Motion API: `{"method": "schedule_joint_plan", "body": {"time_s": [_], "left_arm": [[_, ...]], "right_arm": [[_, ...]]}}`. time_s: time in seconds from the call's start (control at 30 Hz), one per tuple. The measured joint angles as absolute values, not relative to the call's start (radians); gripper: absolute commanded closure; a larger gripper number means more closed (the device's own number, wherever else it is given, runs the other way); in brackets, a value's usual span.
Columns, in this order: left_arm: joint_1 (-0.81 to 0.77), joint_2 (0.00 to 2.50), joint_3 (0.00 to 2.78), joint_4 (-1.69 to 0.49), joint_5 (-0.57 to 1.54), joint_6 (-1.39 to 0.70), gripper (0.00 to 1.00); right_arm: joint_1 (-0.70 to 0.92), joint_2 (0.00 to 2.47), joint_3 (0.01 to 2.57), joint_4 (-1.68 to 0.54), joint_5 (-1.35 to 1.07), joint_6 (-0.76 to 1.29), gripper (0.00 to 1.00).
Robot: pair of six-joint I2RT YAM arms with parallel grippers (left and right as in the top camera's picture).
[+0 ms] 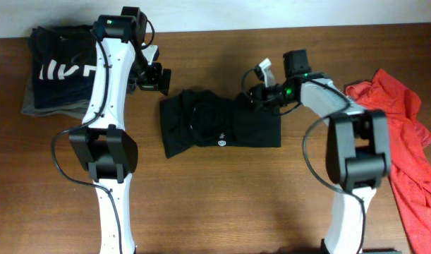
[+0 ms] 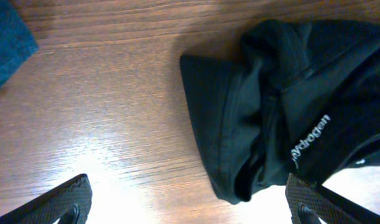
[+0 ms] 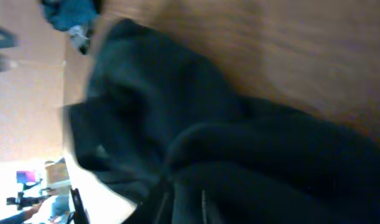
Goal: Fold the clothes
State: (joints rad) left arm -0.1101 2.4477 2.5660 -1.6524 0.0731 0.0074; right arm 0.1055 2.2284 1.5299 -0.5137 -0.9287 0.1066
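Observation:
A black garment (image 1: 219,127) lies partly bunched in the middle of the table, a small white logo facing up. My left gripper (image 1: 159,79) is open and empty, well above bare wood beside the garment's upper left corner (image 2: 205,68). My right gripper (image 1: 261,95) is at the garment's upper right edge. In the right wrist view black cloth (image 3: 239,155) fills much of the frame, with folds converging at the bottom middle, where two faint finger edges sit close together. It is slightly open.
A folded dark blue and grey pile (image 1: 56,70) sits at the far left; its blue corner shows in the left wrist view (image 2: 9,43). A red garment (image 1: 405,134) lies crumpled along the right edge.

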Motion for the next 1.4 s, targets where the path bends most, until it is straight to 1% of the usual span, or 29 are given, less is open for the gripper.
{"method": "schedule_joint_plan", "body": {"time_s": [0.07,0.13,0.17,0.2,0.3,0.33,0.37,0.53,0.63,0.87,1.03,1.4], "left_arm": [[-0.110,2.448,2.566,-1.653,0.094,0.008,0.01],[-0.110,2.448,2.566,-1.653,0.111,0.008,0.01],[-0.110,2.448,2.566,-1.653,0.117,0.008,0.01],[-0.110,2.448,2.566,-1.652,0.121,0.008,0.01],[-0.110,2.448,2.566,-1.651,0.131,0.008,0.01],[-0.110,2.448,2.566,-1.649,0.133,0.008,0.01],[-0.110,2.448,2.566,-1.649,0.139,0.008,0.01],[-0.095,2.448,2.537,-1.629,0.201,0.025,0.01],[-0.075,2.448,2.466,-1.592,0.260,0.046,0.01],[-0.018,2.448,2.245,-1.498,0.413,0.091,0.01],[0.002,2.448,2.126,-1.436,0.528,0.122,0.01],[0.002,2.444,1.963,-1.337,0.763,0.181,0.01]], "right_arm": [[0.105,2.274,1.530,-0.504,-0.942,0.110,0.78],[0.103,2.276,1.532,-0.501,-0.951,0.115,0.75],[0.100,2.273,1.536,-0.503,-0.950,0.120,0.71],[0.100,2.271,1.538,-0.505,-0.949,0.123,0.65],[0.099,2.246,1.547,-0.543,-0.937,0.129,0.21],[0.097,2.233,1.552,-0.564,-0.926,0.133,0.04],[0.096,2.209,1.565,-0.601,-0.908,0.130,0.01],[0.062,2.070,1.651,-0.762,-0.740,0.119,0.02],[0.033,1.995,1.680,-0.813,-0.661,0.099,0.01],[-0.033,1.941,1.687,-0.916,-0.590,0.041,0.01],[-0.048,1.941,1.687,-0.930,-0.577,0.008,0.01],[-0.048,1.941,1.687,-0.931,-0.572,-0.013,0.01]]}}
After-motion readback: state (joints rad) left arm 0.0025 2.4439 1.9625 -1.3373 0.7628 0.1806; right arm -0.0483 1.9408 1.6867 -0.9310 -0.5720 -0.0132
